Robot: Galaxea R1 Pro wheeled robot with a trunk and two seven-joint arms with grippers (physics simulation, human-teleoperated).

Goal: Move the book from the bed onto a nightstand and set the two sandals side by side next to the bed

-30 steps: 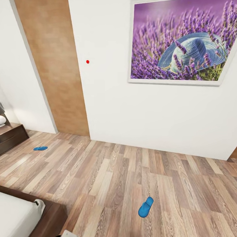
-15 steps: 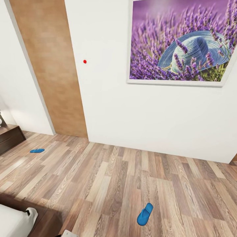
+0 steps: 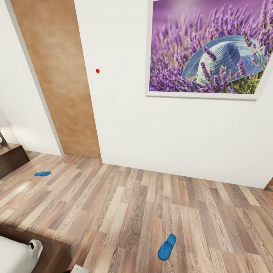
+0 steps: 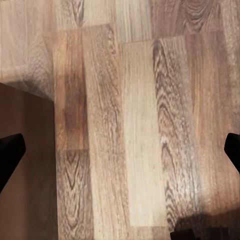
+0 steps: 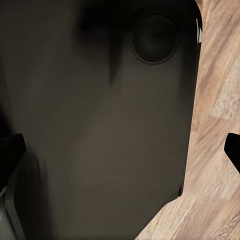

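White walls and wood-plank floor (image 3: 144, 212) across the head view, a big lavender picture (image 3: 206, 49) at the upper right and a brown door panel (image 3: 57, 76) at the upper left. Over the last second the whole picture slid a little, so the camera turned, then settled; the things themselves have not moved. That reads as the robot pausing to size up the sandals, neither yet collected. One blue sandal (image 3: 167, 247) lies at the bottom centre, the other sandal (image 3: 42, 173) far off at the middle left, well apart from its mate. A corner of the bed (image 3: 15, 256) sits at the lower left, and a dark nightstand (image 3: 11, 159) at the left edge. The left wrist view adds bare planks between the left claw (image 4: 120, 155), fingers spread wide, holding nothing. The right wrist view gives the right claw (image 5: 120, 155), likewise apart, facing a dark robot body panel (image 5: 100, 115).
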